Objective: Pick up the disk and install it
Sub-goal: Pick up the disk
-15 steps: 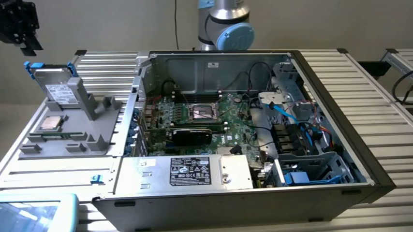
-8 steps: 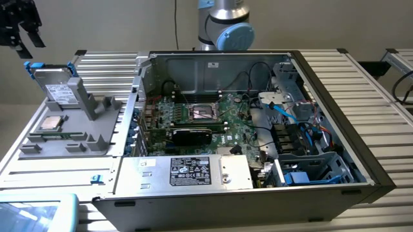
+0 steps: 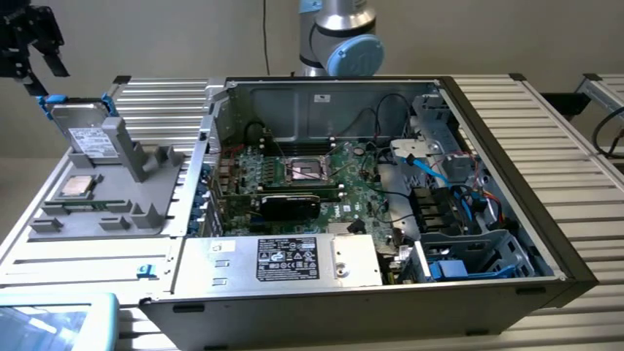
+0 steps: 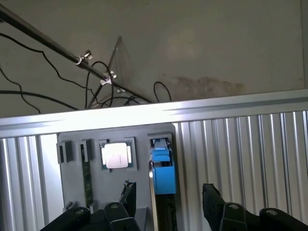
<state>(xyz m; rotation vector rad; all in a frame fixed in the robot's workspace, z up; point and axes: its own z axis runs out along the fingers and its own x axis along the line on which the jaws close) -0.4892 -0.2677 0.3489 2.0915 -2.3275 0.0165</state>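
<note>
The gripper (image 3: 35,67) is seen high over the exterior view's left end of the table (image 3: 546,131), black against the wall, and nothing is held in it. In the wrist view its jaws are shown spread wide, with a finger (image 4: 128,196) on either side of the disk (image 4: 163,174) below and well clear of it. The disk (image 3: 82,136) is stood on edge in a slot of the grey holder (image 3: 161,157), its white label turned outward and its blue frame showing at the top corners. No contact is made: open air is seen between fingertips and disk. Near the disk, on the same holder, a CPU chip (image 3: 77,187) is laid flat. To the exterior view's right of the holder an open case (image 3: 341,311) is laid on its side with its motherboard (image 3: 312,175) exposed, and a silver box (image 3: 292,259) with a black label is set at its near edge. The arm's base (image 3: 337,36) is planted behind the case
</note>
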